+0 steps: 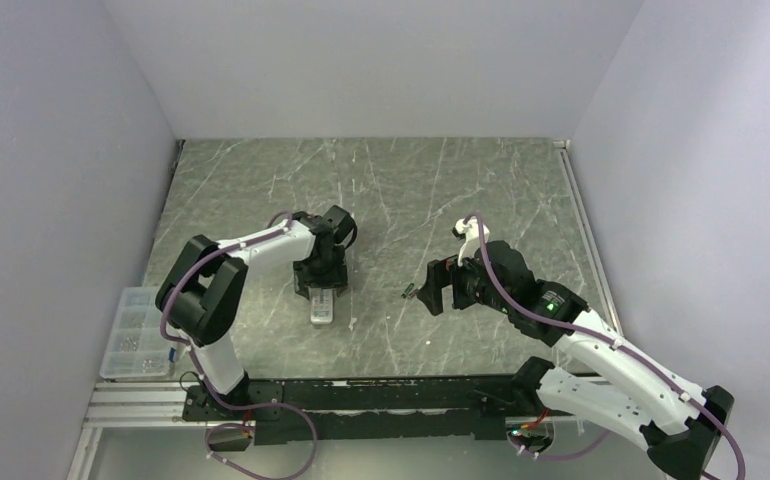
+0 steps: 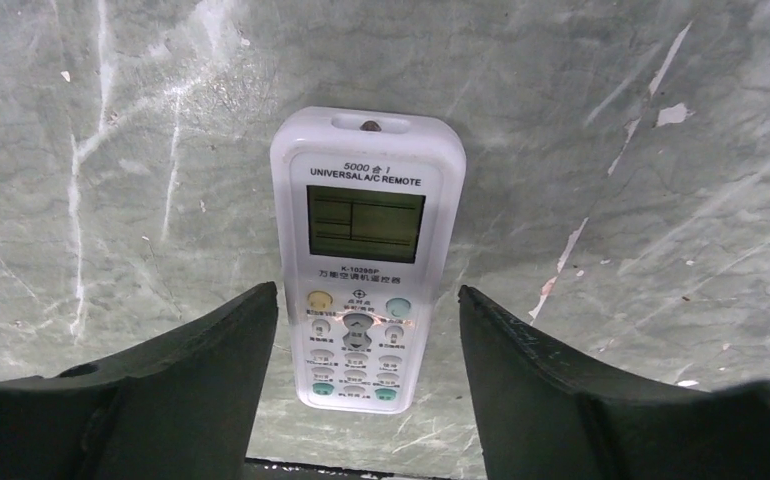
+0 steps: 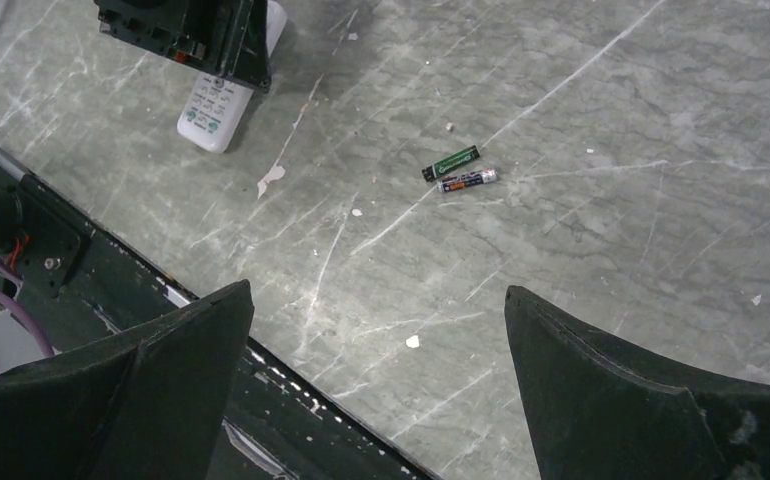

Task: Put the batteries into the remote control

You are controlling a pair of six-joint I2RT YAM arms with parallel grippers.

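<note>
Left gripper [image 2: 366, 292] hangs low over the remote control [image 2: 366, 250] with its jaws apart, one dark finger [image 2: 211, 360] on each side of the button end. The finger on the left of that view lies just beside the white casing or touches it; I cannot tell which. On the other side a thin strip of table [image 2: 611, 200] shows between finger and casing, so the remote is straddled but not clamped. The remote lies flat, face up. Its rows of buttons are nearest the wrist camera, the greenish display is beyond them, and the rounded emitter end is farthest out.

The right gripper [image 3: 376, 290] hovers above the table with its jaws spread wide and nothing between them. Past its fingers [image 3: 161, 380] lies scratched grey stone. Farther on, the batteries [image 3: 459, 170] lie side by side, roughly parallel and very close together, one green and one with orange and blue on it. They are well apart from the remote, which appears in the upper left of that view under the left gripper.

From above, a clear compartment box [image 1: 136, 330] sits at the near left edge beside the left arm's base. The two grippers are mid-table, with the batteries just beside the right gripper's fingertips, and plain walls [image 1: 361, 60] close off the back.
</note>
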